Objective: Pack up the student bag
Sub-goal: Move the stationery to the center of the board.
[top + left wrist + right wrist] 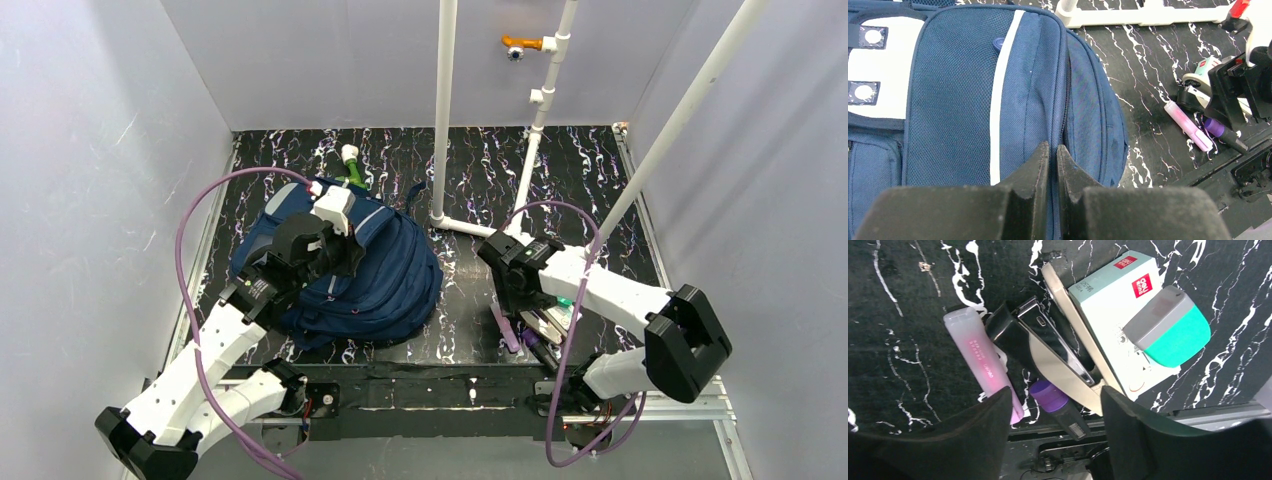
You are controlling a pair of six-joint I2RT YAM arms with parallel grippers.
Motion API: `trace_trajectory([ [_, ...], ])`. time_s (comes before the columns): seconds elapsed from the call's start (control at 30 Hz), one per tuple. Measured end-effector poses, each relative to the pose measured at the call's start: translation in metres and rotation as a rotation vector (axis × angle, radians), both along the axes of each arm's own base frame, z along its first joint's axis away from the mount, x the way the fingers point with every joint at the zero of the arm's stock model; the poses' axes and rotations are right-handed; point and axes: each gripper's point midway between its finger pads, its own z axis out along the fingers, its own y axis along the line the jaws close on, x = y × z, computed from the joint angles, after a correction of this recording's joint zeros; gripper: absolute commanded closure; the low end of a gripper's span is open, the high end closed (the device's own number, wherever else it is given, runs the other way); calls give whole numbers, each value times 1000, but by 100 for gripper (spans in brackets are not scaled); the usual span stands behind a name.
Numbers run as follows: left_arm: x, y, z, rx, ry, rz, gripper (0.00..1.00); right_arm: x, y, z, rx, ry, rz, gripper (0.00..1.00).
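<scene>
Left gripper: fingers pressed together, only a sliver of gap. It sits right on the zip seam of the backpack. Looks like it's pinching fabric, since the backpack's navy edge shows between the pads. My read is that it's parked there to pull or hold the compartment open for loading.

Right gripper: fingers spread wide, nothing held. It's hovering above the stationery pile and straddling the purple-capped marker and the near end of the stapler. Looks like it's lining up a pick, but which item is unclear.

The pile is tightly packed:
- The pink highlighter is frosted plastic, a rounded stick, lying just left of the stapler.
- The stapler has a beige body, a black end and a shiny metal strip. It's long, hard and slippery.
- The box is pale teal card with red logos and touches the stapler's far side.
- A grey-and-teal rounded plastic piece lies on top of the box.

Neighbours will likely shift on any grab.

The backpack is navy woven fabric with mesh texture, a white stripe and a white patch with round snaps. It's soft and lumpy, lying flat on the left half of the table under the left arm. The pile is on the right near the front edge, well apart from it. The tabletop is a black marbled sheet.

Nothing visibly packed yet from here.
</scene>
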Motion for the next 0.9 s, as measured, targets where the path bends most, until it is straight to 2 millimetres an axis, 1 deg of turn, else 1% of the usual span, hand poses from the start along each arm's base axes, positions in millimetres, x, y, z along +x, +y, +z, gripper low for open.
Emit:
trace_trajectory([
  [0.03, 0, 0, 0, 0, 1, 0, 100, 0, -1, -1, -11, 3, 0, 20],
  [0.13, -1, -2, -1, -3, 7, -9, 100, 2, -5, -5, -38, 15, 6, 5],
  [0.17, -1, -3, -1, -5, 10, -13, 100, 2, -6, -6, -45, 22, 7, 2],
  [0.2, -1, -4, -2, -8, 14, -16, 100, 3, -8, -7, -56, 31, 8, 2],
  [0.27, -2, -5, -2, -16, 21, -24, 100, 5, -8, -11, -76, 49, 19, 2],
  [0.4, -5, -9, -1, -35, 31, -41, 100, 9, -9, -17, -102, 76, 29, 10],
  [0.57, -7, -11, -1, -40, 36, -59, 100, 12, -11, -27, -142, 112, 34, 12],
  [0.73, -6, -12, 8, -37, 38, -61, 100, 17, -12, -28, -158, 96, 42, 14],
  [0.9, -6, -15, 6, -38, 55, -72, 100, 24, -9, -35, -166, 84, 57, 19],
])
